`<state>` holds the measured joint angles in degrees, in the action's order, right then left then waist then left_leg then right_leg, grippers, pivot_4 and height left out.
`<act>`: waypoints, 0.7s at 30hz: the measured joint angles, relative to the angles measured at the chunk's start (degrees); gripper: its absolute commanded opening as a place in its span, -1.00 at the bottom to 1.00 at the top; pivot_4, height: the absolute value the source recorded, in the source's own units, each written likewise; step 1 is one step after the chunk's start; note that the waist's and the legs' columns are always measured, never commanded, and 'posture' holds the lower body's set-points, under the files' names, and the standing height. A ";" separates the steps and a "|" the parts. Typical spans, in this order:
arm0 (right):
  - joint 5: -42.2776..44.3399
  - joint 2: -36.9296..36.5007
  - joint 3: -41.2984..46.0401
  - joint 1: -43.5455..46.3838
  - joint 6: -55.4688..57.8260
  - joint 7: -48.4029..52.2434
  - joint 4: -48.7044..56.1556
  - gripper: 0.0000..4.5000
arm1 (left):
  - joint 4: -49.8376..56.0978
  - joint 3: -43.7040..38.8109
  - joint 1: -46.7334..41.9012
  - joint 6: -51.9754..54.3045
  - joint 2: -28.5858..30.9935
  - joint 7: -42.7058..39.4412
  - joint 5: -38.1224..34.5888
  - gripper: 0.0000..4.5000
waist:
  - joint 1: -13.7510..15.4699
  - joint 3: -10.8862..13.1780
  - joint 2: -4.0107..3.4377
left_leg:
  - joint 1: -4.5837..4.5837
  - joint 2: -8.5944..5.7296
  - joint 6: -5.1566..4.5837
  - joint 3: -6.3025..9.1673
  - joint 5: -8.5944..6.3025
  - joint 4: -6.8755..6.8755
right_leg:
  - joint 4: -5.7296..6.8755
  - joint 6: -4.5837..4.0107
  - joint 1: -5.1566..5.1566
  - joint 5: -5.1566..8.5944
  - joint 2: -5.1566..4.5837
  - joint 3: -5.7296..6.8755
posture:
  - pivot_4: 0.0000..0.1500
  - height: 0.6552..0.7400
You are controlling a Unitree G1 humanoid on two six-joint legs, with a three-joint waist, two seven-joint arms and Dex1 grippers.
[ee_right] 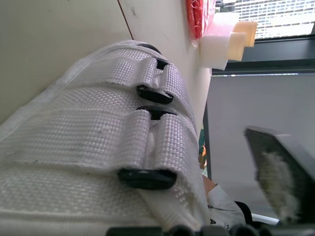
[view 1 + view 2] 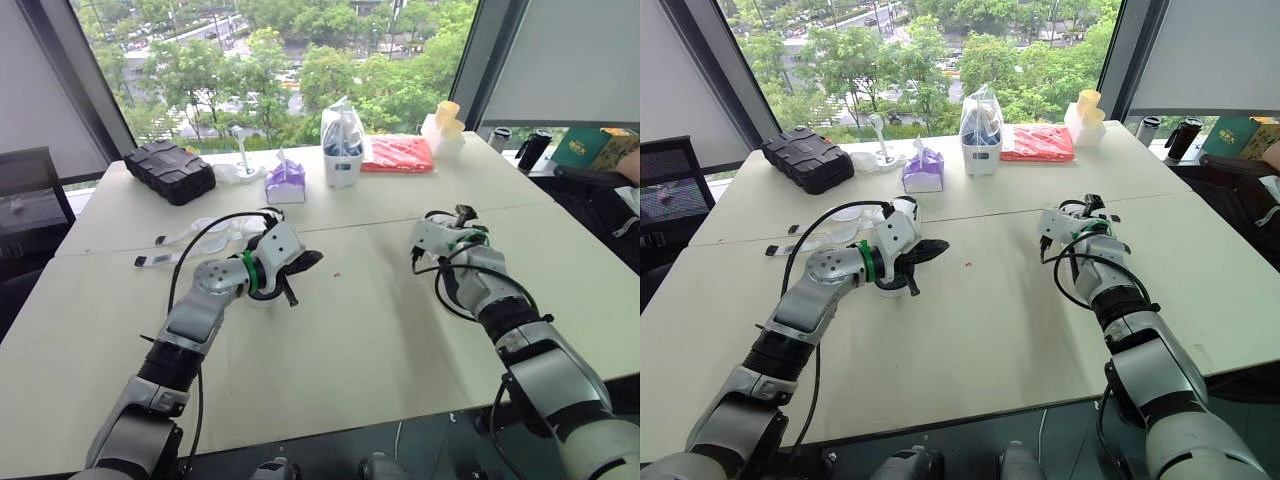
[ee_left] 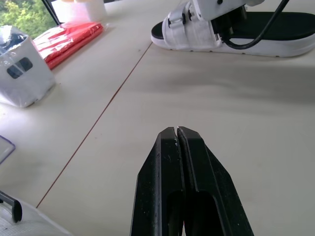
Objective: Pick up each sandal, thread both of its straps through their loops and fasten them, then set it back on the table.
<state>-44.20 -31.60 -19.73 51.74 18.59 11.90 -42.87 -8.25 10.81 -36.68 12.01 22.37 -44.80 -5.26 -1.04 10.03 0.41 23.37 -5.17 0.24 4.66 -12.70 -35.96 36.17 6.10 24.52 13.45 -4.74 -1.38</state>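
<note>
The sandal (image 3: pixel 196 35) has two broad white woven straps (image 1: pixel 98 132), a black footbed and a white sole. It lies flat on the pale bench (image 2: pixel 380 330), on the robot's right side, directly under the right pincer (image 2: pixel 458 216). In the right wrist view each strap passes through a black loop (image 1: pixel 147 178) and folds back over itself, so both appear to be fastened, though the ends are cut off.

From the head views the right arm covers most of the sandal, and it cannot be told whether the right pincer is parted or gripping. The left pincer (image 3: pixel 177 130) is closed tight on nothing and hangs just above the bare bench, well apart from this sandal.

Behind the left arm lie the open white straps of a second sandal, which is hard to make out. Along the far edge of the bench stand a black case (image 2: pixel 170 170), a purple tissue pack (image 2: pixel 285 181), a white bagged container (image 2: pixel 342 148) and a red packet (image 2: pixel 397 154). Tall windows (image 2: pixel 280 60) behind look out on green trees.
</note>
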 measured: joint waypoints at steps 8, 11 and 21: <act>9.75 -12.08 7.60 -21.27 13.86 32.06 45.34 0.98 | -1.15 -1.01 -0.09 -0.18 3.31 0.28 1.43 -1.00 | 0.25 -0.03 0.02 | 0.01 0.05 -0.28 0.10 -0.17 -0.22 | -0.06 0.03 -0.19 0.01 0.05 0.16 | 1.00 1.00; 16.77 -12.41 10.19 -24.43 20.61 41.84 55.70 0.98 | -1.13 -0.71 -0.14 -1.29 3.08 0.21 1.77 -1.00 | -0.08 -0.02 0.04 | -0.05 0.10 -0.28 0.03 -0.15 -0.29 | -0.04 0.02 -0.24 -0.01 0.04 0.13 | 1.00 1.00; 49.08 -6.15 23.59 -20.73 40.55 55.06 73.96 1.00 | -7.13 0.85 -4.04 -10.44 7.84 12.94 17.34 -0.76 | 0.77 -0.02 0.16 | 0.00 0.07 -0.25 0.15 -0.16 -0.25 | -0.04 -0.03 -0.18 -0.04 -0.05 0.19 | 1.00 1.00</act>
<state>4.87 -37.75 3.86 31.02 59.15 66.96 31.09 -15.38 11.67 -40.72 1.57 30.21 -31.86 12.09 -0.27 10.02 0.56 23.37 -5.10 -0.01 4.81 -12.85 -36.21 36.14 6.07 24.34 13.41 -4.79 -1.19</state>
